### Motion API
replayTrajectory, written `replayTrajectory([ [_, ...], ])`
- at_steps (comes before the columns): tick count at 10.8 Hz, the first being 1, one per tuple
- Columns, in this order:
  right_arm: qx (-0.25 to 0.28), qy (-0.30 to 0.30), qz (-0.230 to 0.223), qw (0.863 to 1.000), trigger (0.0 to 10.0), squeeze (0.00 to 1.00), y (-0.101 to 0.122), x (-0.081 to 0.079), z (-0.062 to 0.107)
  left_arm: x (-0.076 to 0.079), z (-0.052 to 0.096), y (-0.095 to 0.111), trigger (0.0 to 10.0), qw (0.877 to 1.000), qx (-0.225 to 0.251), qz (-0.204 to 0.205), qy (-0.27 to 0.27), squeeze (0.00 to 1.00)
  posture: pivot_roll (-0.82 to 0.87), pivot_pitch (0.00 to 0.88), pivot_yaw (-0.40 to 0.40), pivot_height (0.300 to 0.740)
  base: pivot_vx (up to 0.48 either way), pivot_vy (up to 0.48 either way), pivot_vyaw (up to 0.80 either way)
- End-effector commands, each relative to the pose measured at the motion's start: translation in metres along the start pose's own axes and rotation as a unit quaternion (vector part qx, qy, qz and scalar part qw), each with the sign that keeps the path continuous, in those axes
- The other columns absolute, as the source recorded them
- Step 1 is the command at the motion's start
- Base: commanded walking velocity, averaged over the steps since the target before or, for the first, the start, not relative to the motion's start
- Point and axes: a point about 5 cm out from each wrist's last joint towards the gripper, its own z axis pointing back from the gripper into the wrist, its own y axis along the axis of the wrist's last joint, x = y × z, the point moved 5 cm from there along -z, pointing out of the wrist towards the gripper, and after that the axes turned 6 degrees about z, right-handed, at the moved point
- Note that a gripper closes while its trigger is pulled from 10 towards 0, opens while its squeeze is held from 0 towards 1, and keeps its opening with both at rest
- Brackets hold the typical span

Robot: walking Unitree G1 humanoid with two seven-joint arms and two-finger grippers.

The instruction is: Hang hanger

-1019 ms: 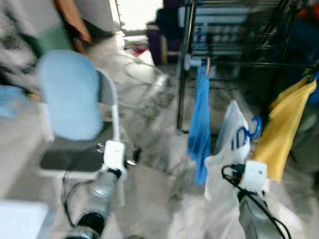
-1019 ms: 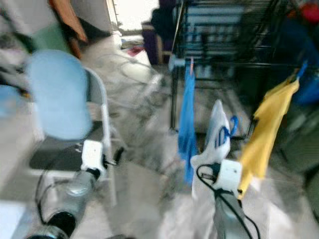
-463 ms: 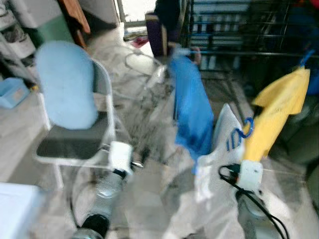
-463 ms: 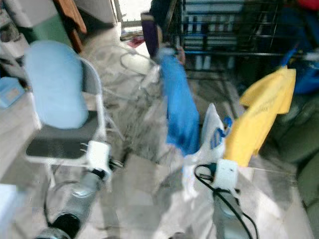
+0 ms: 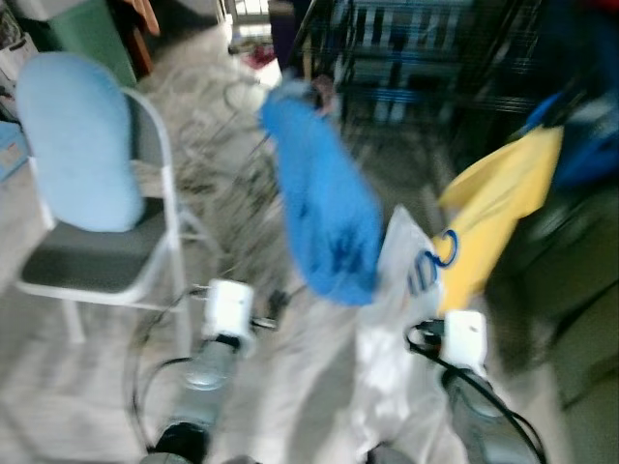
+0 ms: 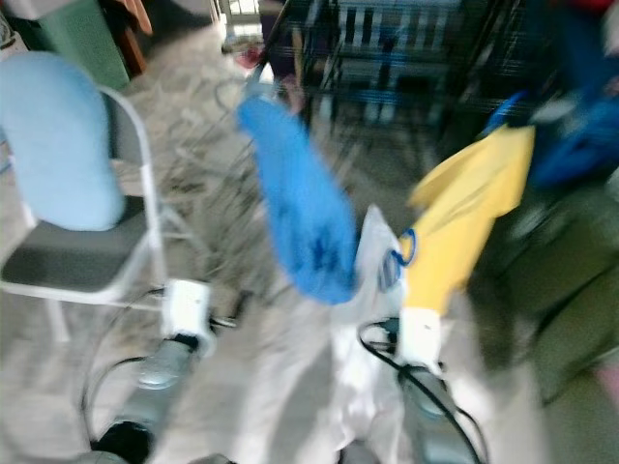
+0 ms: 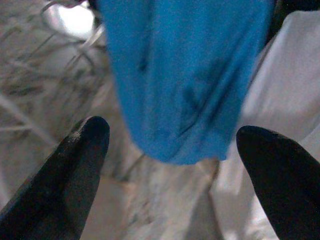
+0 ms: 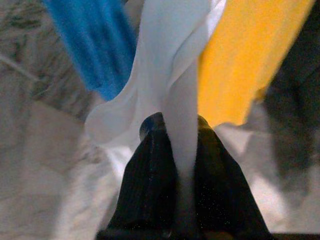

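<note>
Since a second ago our head camera has swung, so the folding chair (image 5: 87,184) now sits further to our left and the black wire rack (image 5: 426,58) fills more of the top; the blue cloth (image 5: 324,208), which hung straight down, now swings out at a slant, its top by the rack and its lower end just beside our white garment (image 5: 406,319); the whole picture is blurred, which we take as our own walking.

The right gripper (image 8: 175,150) is clenched on the white garment, a fold of it pinched between the two black fingers (image 8: 220,185) and rising in front of us; a blue hanger hook (image 5: 440,256) shows at the garment's top, between the blue cloth and the yellow garment (image 5: 493,208); the left gripper (image 7: 170,155) is spread wide and empty, looking straight at the blue cloth.

We judge the step to be the approach to the rack; to do it well we should slow down and let the swing die, raise the hook above a free rail between the blue and yellow pieces, and keep the left arm out of the blue cloth.

The garment looks thin, white, limp and creased; the hook is a small blue curve, too blurred for more detail.
</note>
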Motion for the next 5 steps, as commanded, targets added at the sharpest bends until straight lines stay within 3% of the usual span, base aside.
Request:
replayTrajectory([
  [1,0.023,0.023,-0.006,0.999,10.0,0.00,0.011,-0.012,-0.001,-0.021,0.008,-0.006,10.0,0.999,-0.008,-0.006,0.042,0.00,-0.07,0.148,0.025,0.740,0.000,0.000,0.00],
  [4,0.032,0.058,0.007,0.998,10.0,0.00,0.019,-0.025,-0.006,-0.035,0.014,-0.008,10.0,0.997,-0.008,-0.002,0.081,0.00,-0.02,0.154,0.013,0.740,0.000,0.000,0.00],
  [5,0.037,0.067,0.009,0.997,10.0,0.00,0.022,-0.030,-0.007,-0.038,0.018,-0.009,10.0,0.996,-0.007,-0.008,0.087,0.00,-0.02,0.162,0.014,0.740,0.000,0.000,0.52],
])
